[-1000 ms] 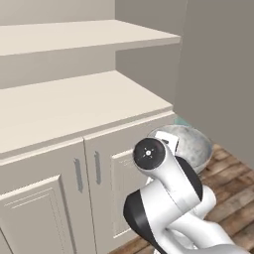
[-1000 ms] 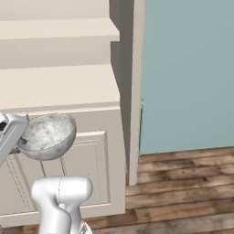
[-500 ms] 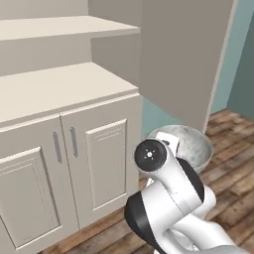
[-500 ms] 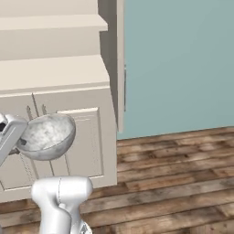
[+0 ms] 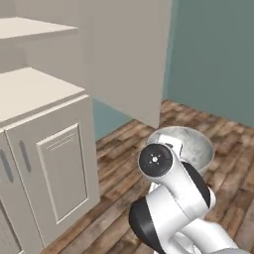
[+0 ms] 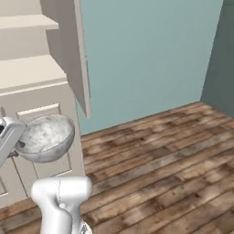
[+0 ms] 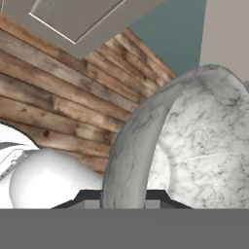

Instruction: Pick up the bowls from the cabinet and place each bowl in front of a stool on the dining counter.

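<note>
Left base view: the grey bowl (image 5: 191,144) sits at 3 o'clock, just behind the arm, and the cabinet (image 5: 49,163) is at 9 o'clock. Right base view: the bowl is up off the floor at 9 o'clock. Hand view: the gripper (image 7: 124,197) pinches the bowl's rim. This looks like the carrying step — next it needs the dining worktop and a stool.
</note>
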